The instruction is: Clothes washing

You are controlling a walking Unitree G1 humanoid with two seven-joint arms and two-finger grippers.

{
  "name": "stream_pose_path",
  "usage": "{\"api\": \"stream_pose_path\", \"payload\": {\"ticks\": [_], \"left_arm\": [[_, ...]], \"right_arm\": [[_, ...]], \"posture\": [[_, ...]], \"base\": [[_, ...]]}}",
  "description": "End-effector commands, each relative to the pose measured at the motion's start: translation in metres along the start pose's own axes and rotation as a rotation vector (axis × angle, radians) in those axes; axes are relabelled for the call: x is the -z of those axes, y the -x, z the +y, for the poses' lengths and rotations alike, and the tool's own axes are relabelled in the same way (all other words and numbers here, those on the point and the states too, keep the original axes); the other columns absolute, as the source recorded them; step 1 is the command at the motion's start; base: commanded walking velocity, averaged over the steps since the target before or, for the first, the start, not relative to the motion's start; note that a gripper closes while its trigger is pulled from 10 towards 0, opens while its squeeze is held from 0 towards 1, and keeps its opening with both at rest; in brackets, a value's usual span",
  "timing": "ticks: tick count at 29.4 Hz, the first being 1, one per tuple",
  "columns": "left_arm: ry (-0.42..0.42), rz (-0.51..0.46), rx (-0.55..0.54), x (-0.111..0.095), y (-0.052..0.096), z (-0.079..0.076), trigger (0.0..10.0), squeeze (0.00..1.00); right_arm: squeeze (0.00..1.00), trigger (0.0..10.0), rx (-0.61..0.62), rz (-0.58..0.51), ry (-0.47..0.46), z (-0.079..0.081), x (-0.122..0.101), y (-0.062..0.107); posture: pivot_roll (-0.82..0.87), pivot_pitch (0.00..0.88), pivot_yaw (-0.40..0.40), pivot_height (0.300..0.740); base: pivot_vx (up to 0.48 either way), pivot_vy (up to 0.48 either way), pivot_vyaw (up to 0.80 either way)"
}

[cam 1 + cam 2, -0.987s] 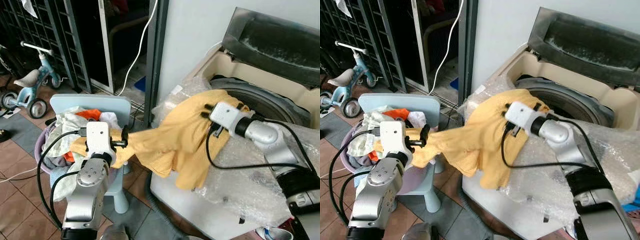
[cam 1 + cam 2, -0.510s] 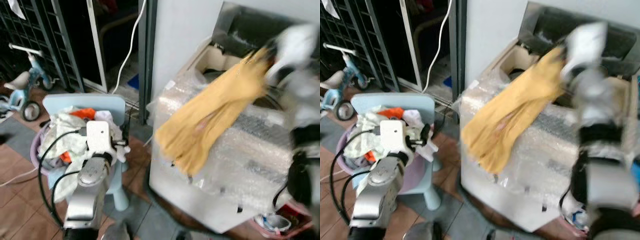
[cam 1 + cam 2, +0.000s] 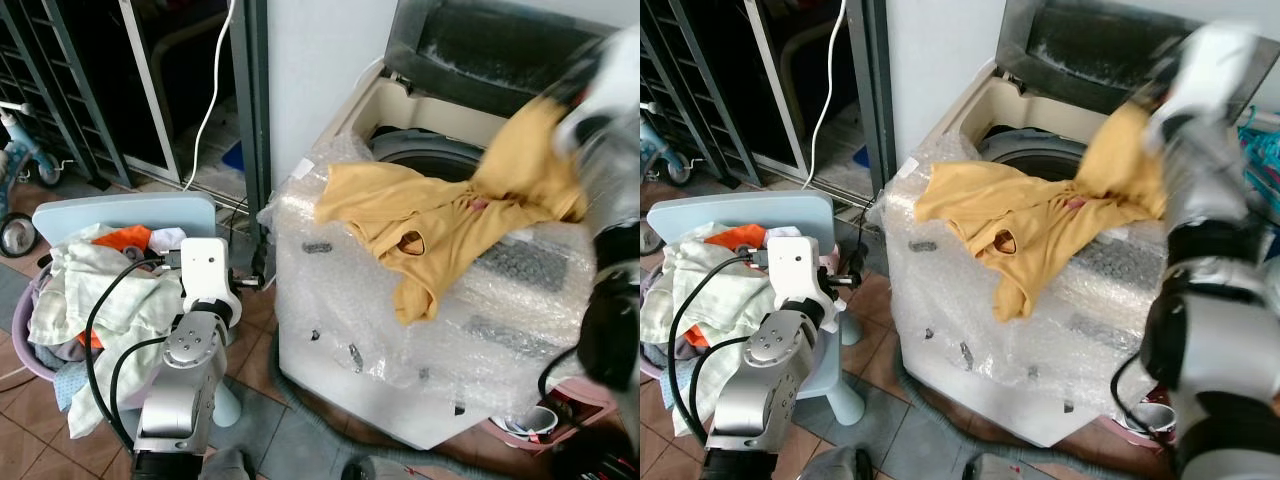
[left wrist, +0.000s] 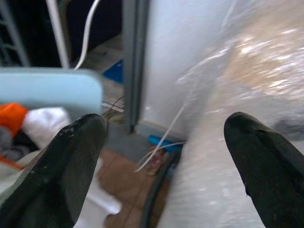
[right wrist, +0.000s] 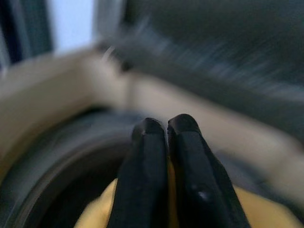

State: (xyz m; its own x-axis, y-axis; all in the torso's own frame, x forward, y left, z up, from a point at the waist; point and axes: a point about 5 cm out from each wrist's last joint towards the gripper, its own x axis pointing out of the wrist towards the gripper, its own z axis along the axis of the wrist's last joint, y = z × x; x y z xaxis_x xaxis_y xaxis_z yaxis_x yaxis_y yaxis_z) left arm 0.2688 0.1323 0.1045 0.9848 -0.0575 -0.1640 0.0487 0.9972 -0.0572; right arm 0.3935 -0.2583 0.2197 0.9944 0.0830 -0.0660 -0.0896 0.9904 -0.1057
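Right gripper [image 5: 165,124] clenched on yellow shirt [image 3: 450,225] above the washing machine [image 3: 420,330] drum, left gripper [image 4: 166,156] spread wide beside it.

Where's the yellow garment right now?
The yellow garment is draped over the bubble-wrapped front edge of the washing machine, on the robot's right, one end pinched in the right gripper above the drum opening.
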Motion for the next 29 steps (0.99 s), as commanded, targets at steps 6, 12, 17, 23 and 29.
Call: {"api": "stream_pose_path", "payload": {"ticks": [6, 12, 17, 23, 29], "left_arm": [[-0.008, 0.002, -0.017, 0.000, 0.000, 0.006, 10.0, 0.00], [-0.002, 0.007, 0.002, 0.002, 0.001, 0.000, 10.0, 0.00], [-0.005, 0.007, 0.001, 0.001, -0.001, 0.003, 10.0, 0.00], [-0.006, 0.002, -0.001, 0.000, -0.001, 0.004, 10.0, 0.00], [-0.003, 0.003, -0.003, 0.000, -0.001, 0.003, 10.0, 0.00]], "right_arm": [[1.00, 10.0, -0.450, -0.264, 0.068, 0.026, -0.044, 0.027], [1.00, 10.0, -0.803, -0.138, 0.083, 0.035, -0.022, 0.065], [1.00, 10.0, -0.954, 0.076, 0.167, 0.026, 0.005, 0.088], [1.00, 10.0, -0.994, 0.215, 0.236, 0.022, 0.023, 0.094], [1.00, 10.0, -0.903, 0.277, 0.357, 0.025, 0.047, 0.080]], "posture": [[-0.03, 0.000, -0.051, 0.740], [-0.03, 0.000, -0.047, 0.740], [-0.03, 0.000, -0.042, 0.740], [-0.03, 0.000, -0.044, 0.740], [-0.02, 0.000, -0.050, 0.740]], "base": [[0.000, 0.000, 0.00], [0.000, 0.000, 0.00], [0.000, 0.000, 0.00], [0.000, 0.000, 0.00], [0.000, 0.000, 0.00]]}}
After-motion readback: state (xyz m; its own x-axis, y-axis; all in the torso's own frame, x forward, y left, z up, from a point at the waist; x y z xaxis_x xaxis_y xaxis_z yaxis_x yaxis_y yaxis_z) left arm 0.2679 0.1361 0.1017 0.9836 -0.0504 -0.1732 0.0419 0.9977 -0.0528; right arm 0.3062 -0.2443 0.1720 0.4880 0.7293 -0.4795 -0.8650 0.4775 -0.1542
